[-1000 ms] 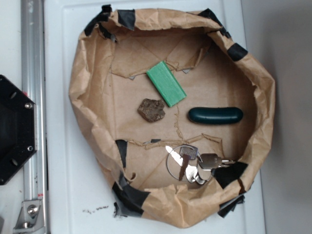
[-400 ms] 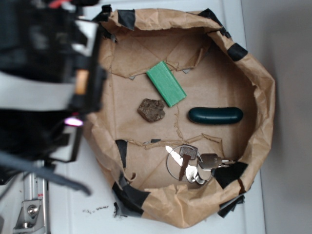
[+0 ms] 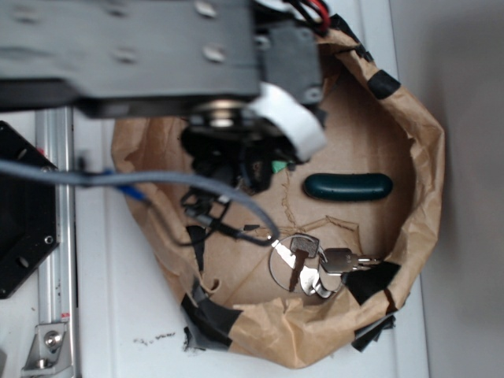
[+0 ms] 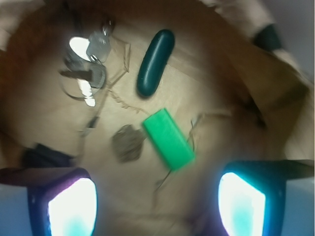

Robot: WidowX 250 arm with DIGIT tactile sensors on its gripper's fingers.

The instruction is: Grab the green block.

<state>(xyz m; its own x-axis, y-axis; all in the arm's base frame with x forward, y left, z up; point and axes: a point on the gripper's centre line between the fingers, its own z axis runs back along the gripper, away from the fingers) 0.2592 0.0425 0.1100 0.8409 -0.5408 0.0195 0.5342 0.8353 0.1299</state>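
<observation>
Green block (image 4: 168,139) lies flat on the brown paper floor of the paper-lined bowl (image 3: 421,197), near the middle, long axis running 10 to 4 o'clock in the wrist view; nothing grips it. In the exterior view only a small green corner (image 3: 277,167) shows past the arm. Brown stone-like lump (image 4: 128,142) sits just beside the block at its 9 o'clock in the wrist view, close enough that I cannot tell whether they touch. Dark teal oblong (image 4: 155,62) lies apart from the block at 12 o'clock in the wrist view; in the exterior view it rests at 3 o'clock of the bowl floor (image 3: 348,187). Key ring with keys (image 3: 309,264) sits toward 6 o'clock of the bowl in the exterior view, well apart from the block. End effector (image 4: 156,206) hangs above the bowl, fingers (image 4: 241,204) spread wide and empty, their glowing pads at the bottom corners of the wrist view with the block just above the gap between them. Arm (image 3: 157,55) covers the upper left of the bowl. White tabletop (image 3: 118,315) carries the bowl.
</observation>
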